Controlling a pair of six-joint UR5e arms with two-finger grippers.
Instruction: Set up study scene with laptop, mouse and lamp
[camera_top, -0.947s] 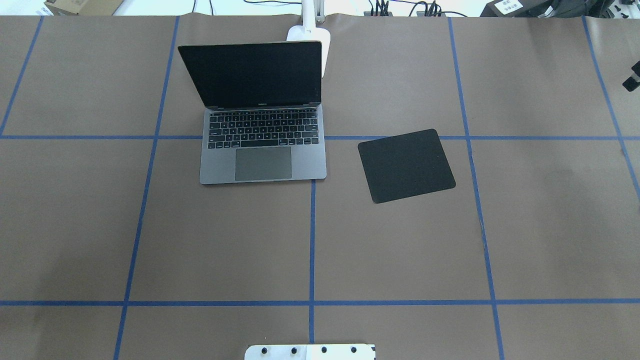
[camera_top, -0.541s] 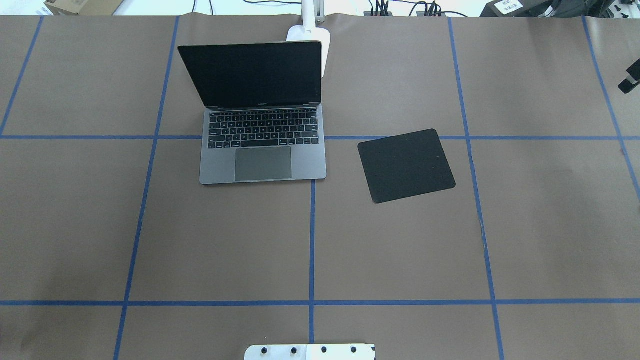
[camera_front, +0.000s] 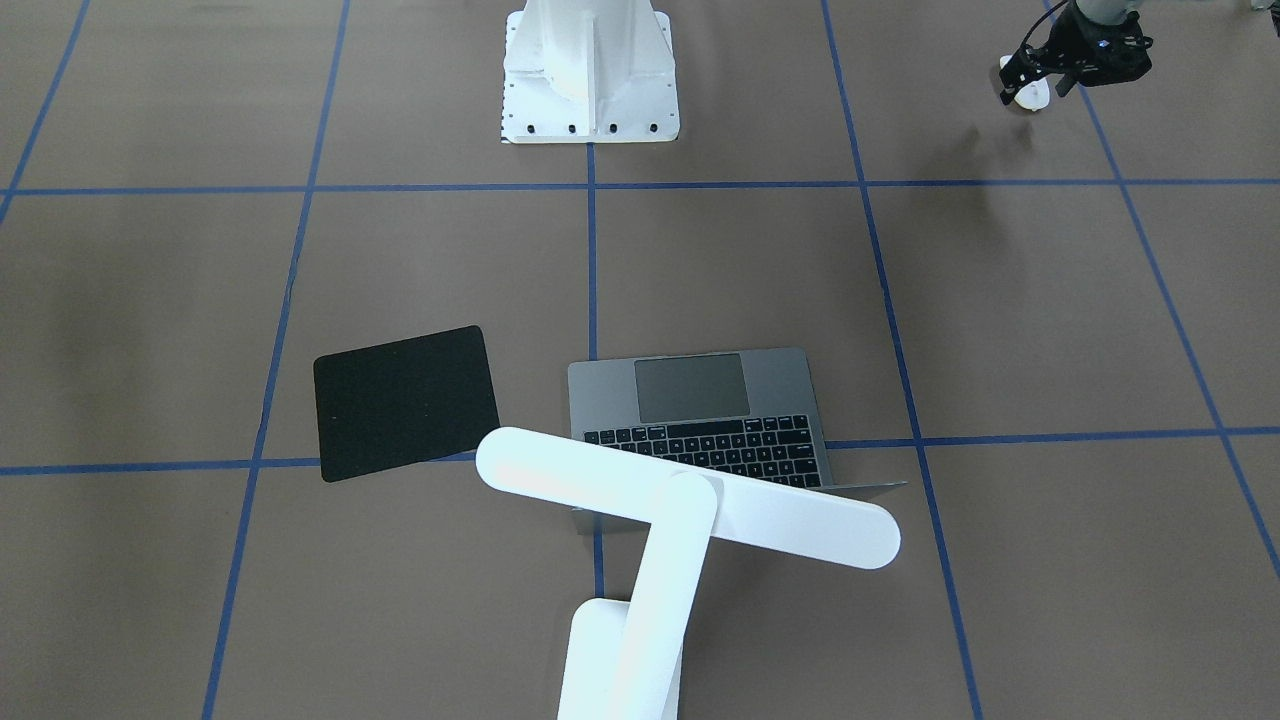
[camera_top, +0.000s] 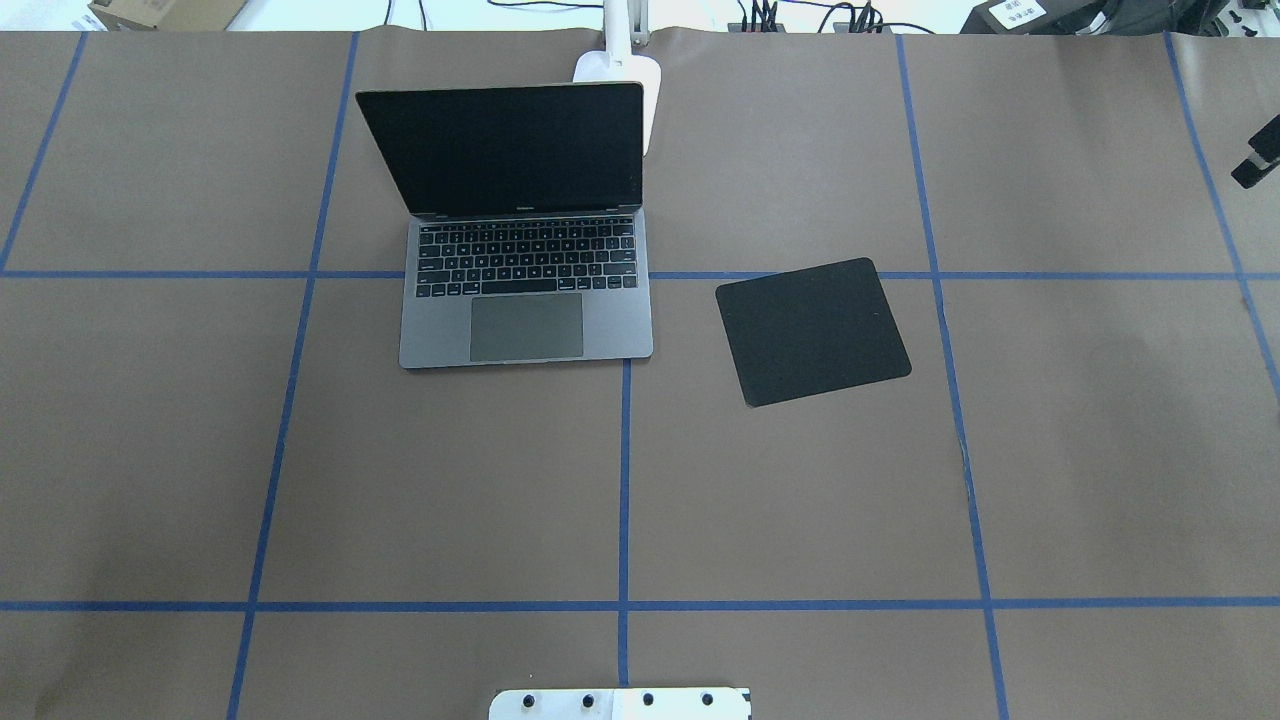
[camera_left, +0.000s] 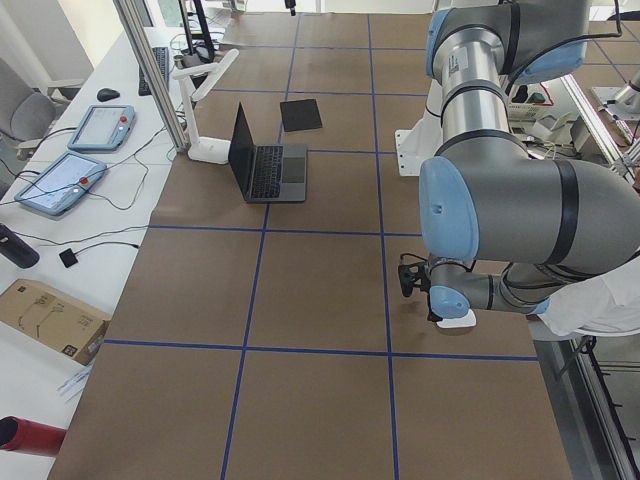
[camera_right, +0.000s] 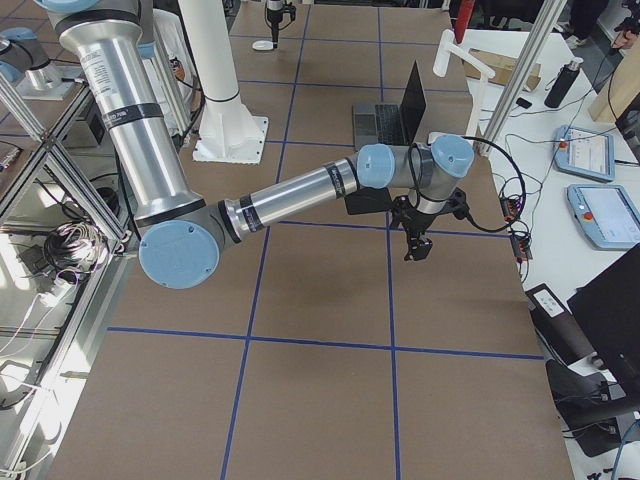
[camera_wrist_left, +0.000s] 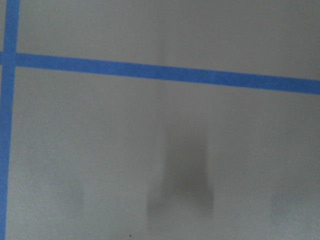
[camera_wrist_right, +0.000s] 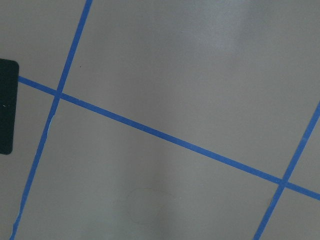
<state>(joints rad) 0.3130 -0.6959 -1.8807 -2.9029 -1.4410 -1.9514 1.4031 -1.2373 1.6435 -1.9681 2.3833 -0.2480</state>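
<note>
Far out on the robot's left side, close to its own edge of the table (camera_top: 800, 500): the mouse (camera_left: 456, 319), small, white, low at the brown cover. Directly over it the left gripper (camera_front: 1032, 82), pointing down, with dark parts on both sides of the white shell. Not possible to tell if closed firmly on the mouse or only standing around it, nor if lifted or lying. Left wrist view filled with blurred brown cover, two crossing blue tape lines (camera_wrist_left: 160, 72) and a soft shadow.

Well apart from there, toward the far edge: the laptop (camera_top: 525, 300), open, dark screen upright, keyboard and trackpad turned to the robot. Just behind the screen the lamp (camera_front: 690, 505), with base on the far side of the laptop, arm going up, and long bar head high, crossing before the lid in the front view. Just beside the laptop on the robot's right, not touching: a black mat (camera_top: 812, 332), turned a little against the tape grid.

Further right again the right gripper (camera_right: 416, 248), hanging from a stretched arm above bare cover, toward the far right corner. Seen only as a dark piece at the border of the overhead view and small from the side, so impossible to say how wide.

At the middle of the robot's edge, a white pedestal (camera_front: 590, 70), bolted down.
</note>
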